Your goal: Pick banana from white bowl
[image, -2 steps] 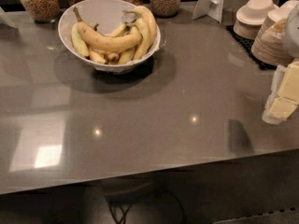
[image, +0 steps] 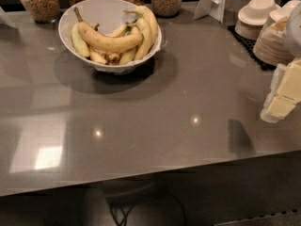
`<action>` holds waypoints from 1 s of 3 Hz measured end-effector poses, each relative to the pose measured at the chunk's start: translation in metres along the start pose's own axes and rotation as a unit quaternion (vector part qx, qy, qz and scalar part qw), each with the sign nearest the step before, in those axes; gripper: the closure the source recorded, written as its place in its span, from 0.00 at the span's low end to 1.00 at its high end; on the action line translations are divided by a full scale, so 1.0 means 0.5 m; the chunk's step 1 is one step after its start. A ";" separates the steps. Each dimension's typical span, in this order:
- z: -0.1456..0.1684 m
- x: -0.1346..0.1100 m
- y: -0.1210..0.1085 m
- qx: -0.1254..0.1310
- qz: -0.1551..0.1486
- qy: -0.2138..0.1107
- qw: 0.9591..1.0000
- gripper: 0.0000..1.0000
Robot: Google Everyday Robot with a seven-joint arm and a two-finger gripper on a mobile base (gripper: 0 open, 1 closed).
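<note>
Grey countertop (image: 188, 126) is filling most of the view, glossy and throwing back ceiling lights.

White bowl (image: 104, 12) is sitting at the far left of the counter, wide and deep, holding a pile of bananas. Stacked paper bowls (image: 257, 17) are sitting at the far right on a dark mat. Glass jars (image: 39, 1) of dry food are lining the back edge behind the bowl.

Banana (image: 110, 42) is lying on top of the pile, running crosswise, belly sagging down, dark stem pointing up-left toward the bowl's rim. Shorter bananas are tucking in under and beside it, touching it along its length.

Gripper (image: 283, 97) is hanging at the right edge of the view, above the counter's near right part, well apart from the bowl. It is carrying nothing that shows; whether it is released or clenched cannot be told from here.

Handling, as a judgement:
- Light fruit, firm skin over soft flesh; hard squeezing is likely bruising it.
- Skin is looking smooth, so somewhat slippery.
- The exposed middle of the curve is offering the best hold, across its width, from above.
- Stem is looking too thin for a sure hold.
- Neighbours may be shifting as it lifts.
</note>
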State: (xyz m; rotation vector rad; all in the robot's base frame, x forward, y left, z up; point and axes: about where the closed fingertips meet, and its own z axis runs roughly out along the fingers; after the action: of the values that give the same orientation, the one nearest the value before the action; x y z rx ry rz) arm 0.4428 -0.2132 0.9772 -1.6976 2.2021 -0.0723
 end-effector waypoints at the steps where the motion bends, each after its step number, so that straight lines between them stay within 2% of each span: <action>1: 0.010 -0.027 -0.023 0.015 0.008 -0.058 0.998 0.00; 2: 0.018 -0.069 -0.053 0.033 0.011 -0.111 0.993 0.00; 3: 0.038 -0.130 -0.093 0.048 0.005 -0.161 0.986 0.00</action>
State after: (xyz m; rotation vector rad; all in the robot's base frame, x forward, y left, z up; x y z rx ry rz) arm 0.5059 -0.1614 0.9875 -1.5260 1.9365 0.0900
